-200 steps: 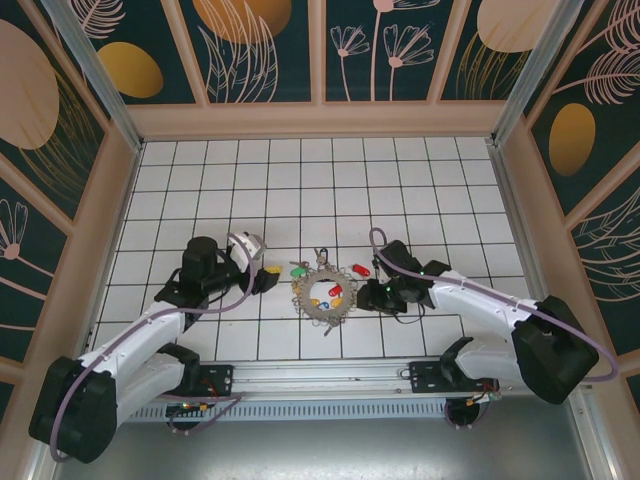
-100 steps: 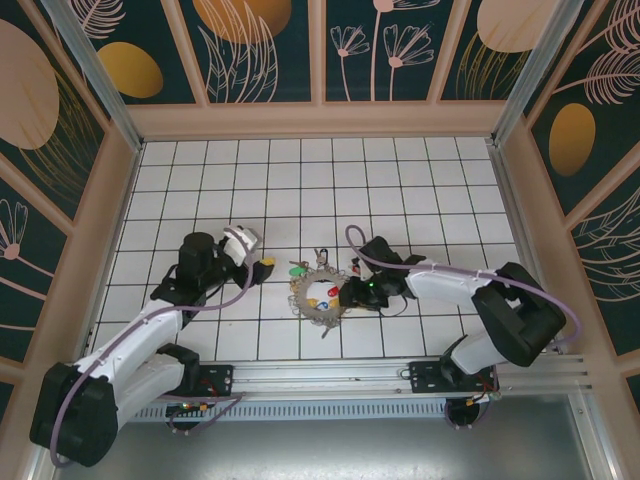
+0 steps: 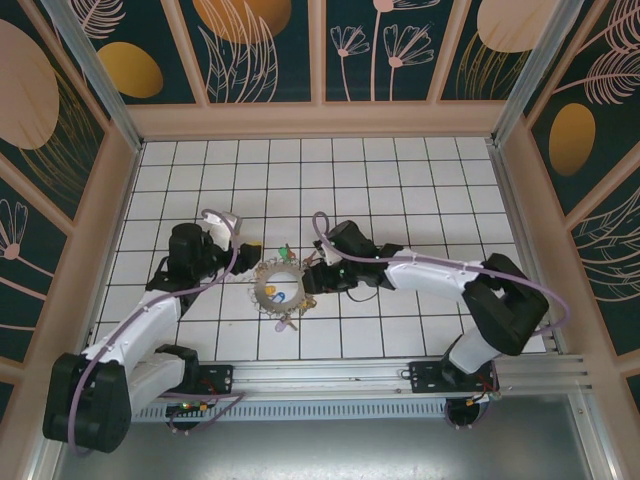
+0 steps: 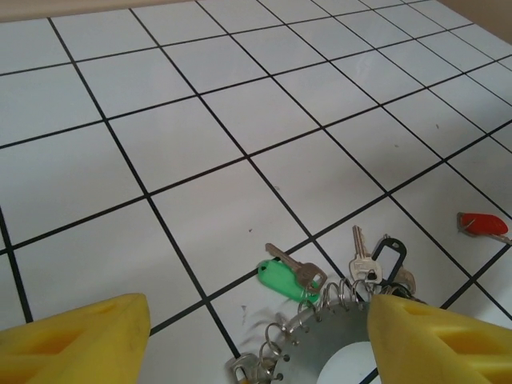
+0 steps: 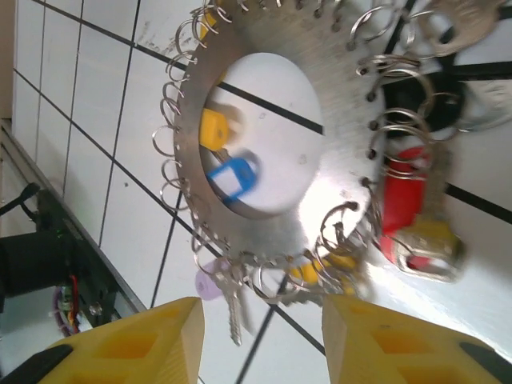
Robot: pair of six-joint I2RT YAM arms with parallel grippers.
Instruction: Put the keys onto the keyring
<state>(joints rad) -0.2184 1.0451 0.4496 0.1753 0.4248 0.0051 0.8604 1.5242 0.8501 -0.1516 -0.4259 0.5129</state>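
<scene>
The keyring [image 3: 264, 291] is a flat silvery disc with a hole, its rim lined with small wire loops; it lies on the white tiles between both grippers. Keys hang from the loops: a green-headed one [image 4: 284, 280], a black-tagged one [image 4: 389, 254], a red-headed one [image 5: 404, 192], blue [image 5: 232, 178] and yellow [image 5: 214, 128] heads in the hole, and a pale purple one [image 5: 212, 280]. Another red key [image 4: 482, 224] lies loose beyond the ring. My left gripper [image 4: 256, 344] [image 3: 250, 260] is open at the ring's left rim. My right gripper [image 5: 264, 344] [image 3: 308, 280] is open against the right rim.
The floor is a white tiled surface [image 3: 400, 190] enclosed by dark teal patterned walls with beige frames [image 3: 320, 120]. A metal rail [image 3: 330, 375] runs along the near edge by the arm bases. Open tiles lie behind the ring and to both sides.
The keyring has slid about one tile to the left, with the right gripper reaching left along with it. The left gripper has drawn back to the left.
</scene>
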